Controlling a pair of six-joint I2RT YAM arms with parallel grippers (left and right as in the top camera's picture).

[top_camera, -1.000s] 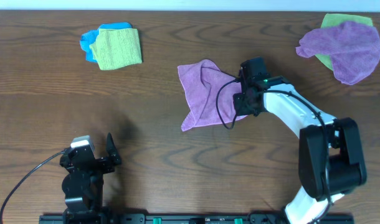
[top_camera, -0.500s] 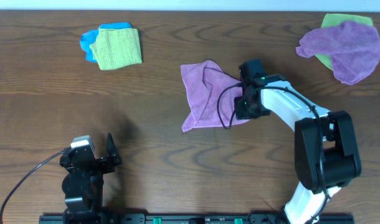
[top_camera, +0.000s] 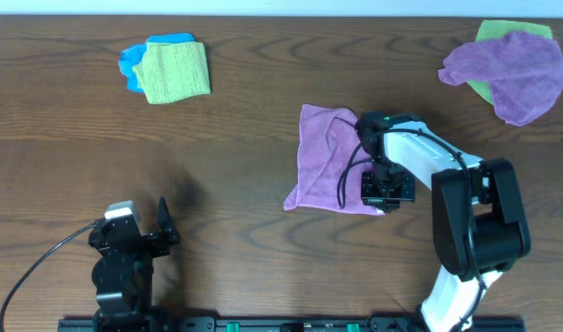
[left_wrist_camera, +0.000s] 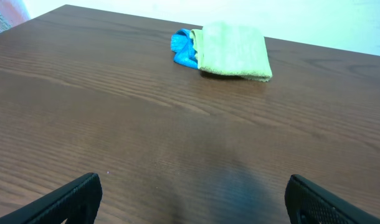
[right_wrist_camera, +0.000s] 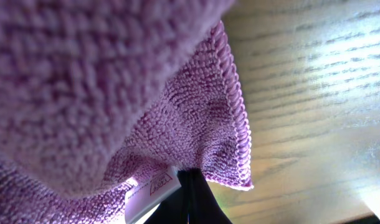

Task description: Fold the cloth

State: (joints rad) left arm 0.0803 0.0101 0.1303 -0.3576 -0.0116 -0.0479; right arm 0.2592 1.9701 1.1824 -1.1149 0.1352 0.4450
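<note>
The pinkish-purple cloth (top_camera: 326, 161) lies crumpled at the table's middle, partly doubled over. My right gripper (top_camera: 385, 192) sits at its lower right corner and is shut on its edge. In the right wrist view the cloth (right_wrist_camera: 109, 93) fills the left part of the frame, its small white tag (right_wrist_camera: 151, 185) hangs next to the closed fingers (right_wrist_camera: 193, 190), and the hemmed edge drapes over them. My left gripper (top_camera: 143, 232) is open and empty at the near left, far from the cloth; its two fingertips show in the left wrist view (left_wrist_camera: 190, 199) above bare wood.
A lime-green cloth (top_camera: 173, 70) lies on a blue cloth (top_camera: 129, 63) at the back left; both show in the left wrist view (left_wrist_camera: 233, 50). A violet cloth (top_camera: 512, 74) over a green one (top_camera: 510, 29) lies at the back right.
My right gripper has moved toward the near edge and slightly right, dragging the cloth's corner with it. The cloth has shifted right and folded over on itself. The left arm has not moved.
</note>
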